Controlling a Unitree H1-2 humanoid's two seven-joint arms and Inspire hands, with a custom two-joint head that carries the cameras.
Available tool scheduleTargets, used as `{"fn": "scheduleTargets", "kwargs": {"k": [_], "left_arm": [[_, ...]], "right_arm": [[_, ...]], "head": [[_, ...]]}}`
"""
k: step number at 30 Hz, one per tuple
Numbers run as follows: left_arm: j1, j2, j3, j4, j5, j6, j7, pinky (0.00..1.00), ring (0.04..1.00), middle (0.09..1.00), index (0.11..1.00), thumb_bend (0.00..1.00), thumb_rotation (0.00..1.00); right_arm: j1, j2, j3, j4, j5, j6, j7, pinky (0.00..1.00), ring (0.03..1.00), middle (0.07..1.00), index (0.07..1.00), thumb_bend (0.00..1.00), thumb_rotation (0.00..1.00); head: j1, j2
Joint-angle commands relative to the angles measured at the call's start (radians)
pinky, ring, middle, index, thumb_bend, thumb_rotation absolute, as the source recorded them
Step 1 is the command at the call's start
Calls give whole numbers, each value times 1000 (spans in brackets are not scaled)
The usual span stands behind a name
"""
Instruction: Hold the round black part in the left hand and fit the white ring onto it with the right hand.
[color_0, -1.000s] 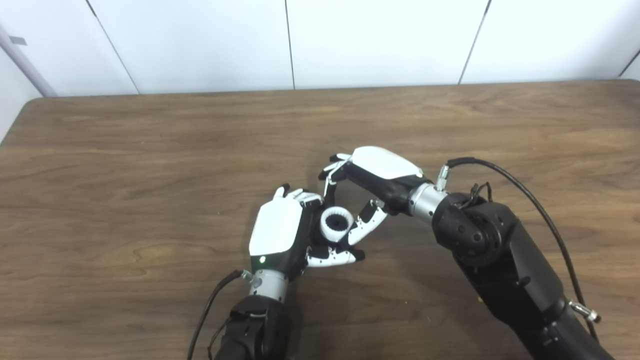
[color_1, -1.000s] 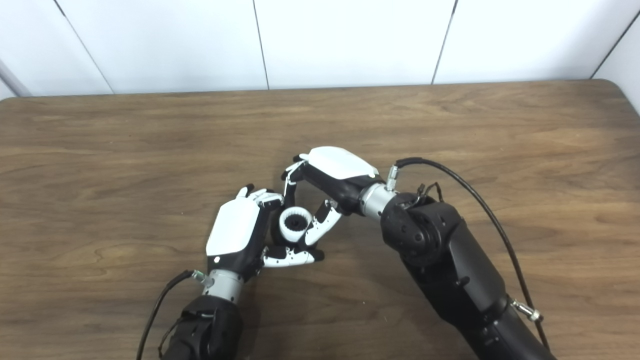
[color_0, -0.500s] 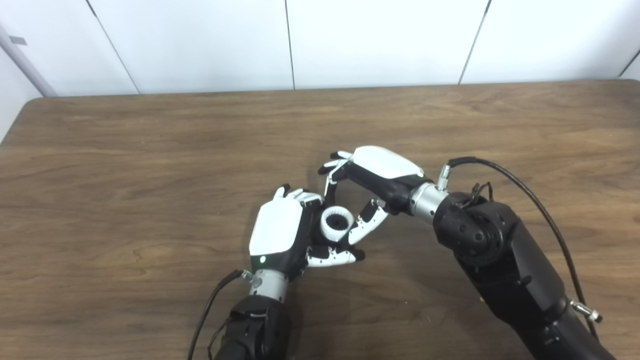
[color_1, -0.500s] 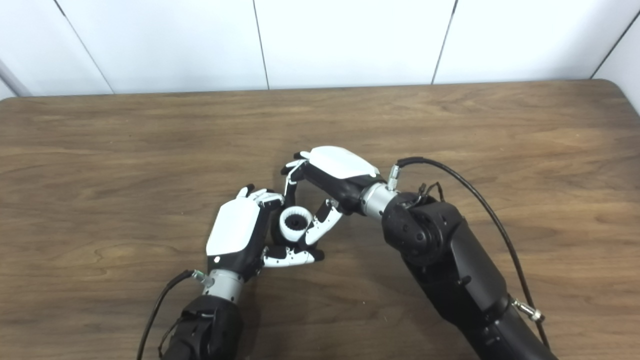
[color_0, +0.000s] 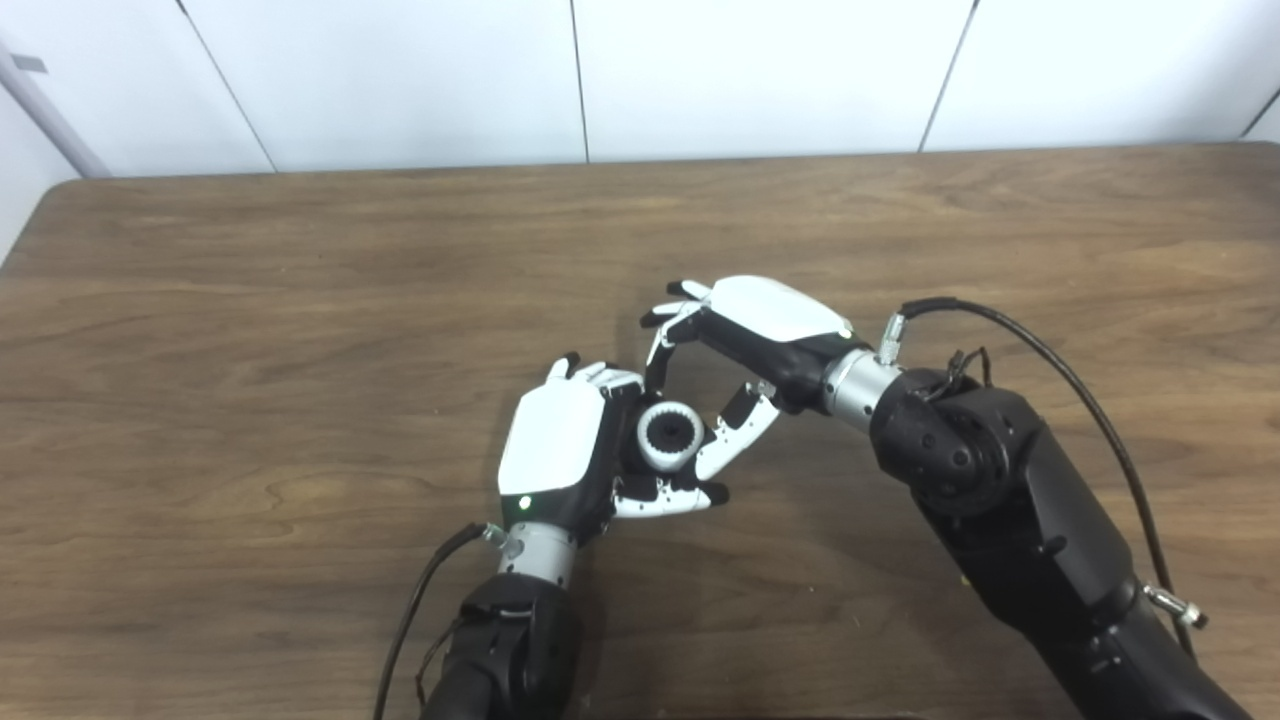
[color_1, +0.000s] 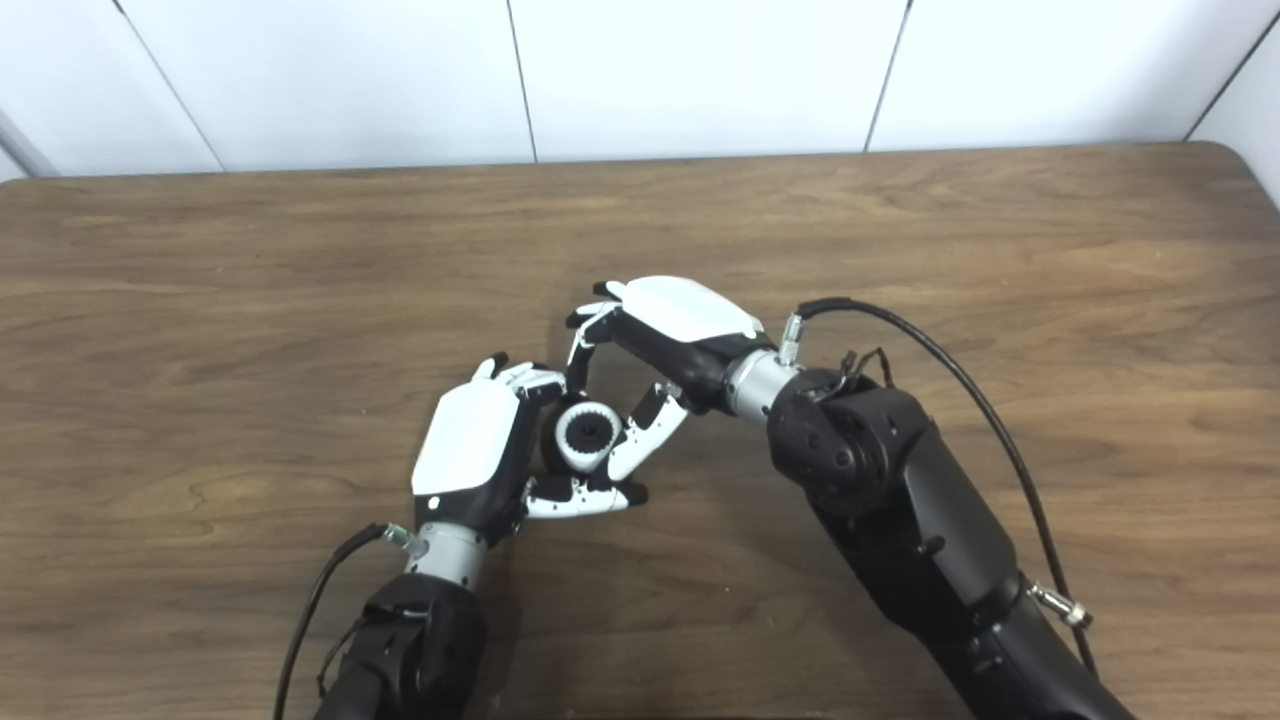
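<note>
The left hand (color_0: 555, 455) is clamped on the round black part (color_0: 640, 452) wearing the white plastic ring (color_0: 669, 436), the right hand (color_0: 745, 345) spread around it, holding nothing

I see a brown table (color_0: 300, 300) with darker wood grain streaks. My left hand (color_0: 560, 450) has a white back shell, black sides and a small green light near the wrist; my right hand (color_0: 760, 330) shows the same white shell over black. The white ring (color_0: 670, 436) has a black centre. Both arms are black with silver wrist collars, behind them white wall panels (color_0: 400, 80) with dark seams.
</note>
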Motion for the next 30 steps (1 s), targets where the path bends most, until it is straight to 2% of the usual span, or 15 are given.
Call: {"fn": "scheduleTargets", "kwargs": {"k": [1,9,22,30], "left_arm": [[23,11,-10,31,-2,19,-58,974,847,734,483,523,50],[25,10,-8,30,-4,23,-59,979,851,734,483,523,50],[29,18,-2,29,-19,14,-50,980,854,736,483,523,49],[27,33,3,19,-15,17,-65,974,849,740,483,524,49]], "right_arm": [[-42,-3,-10,-23,-4,-13,-8,942,1000,899,617,972,275],[-49,-15,-32,-34,13,-2,6,948,1000,897,611,964,269],[-68,-86,-135,-77,42,44,17,943,997,891,592,959,240],[-74,-121,-188,-76,61,47,-2,871,971,875,601,965,235]], "head": [[1,1],[2,3],[2,-3],[3,-6]]}}
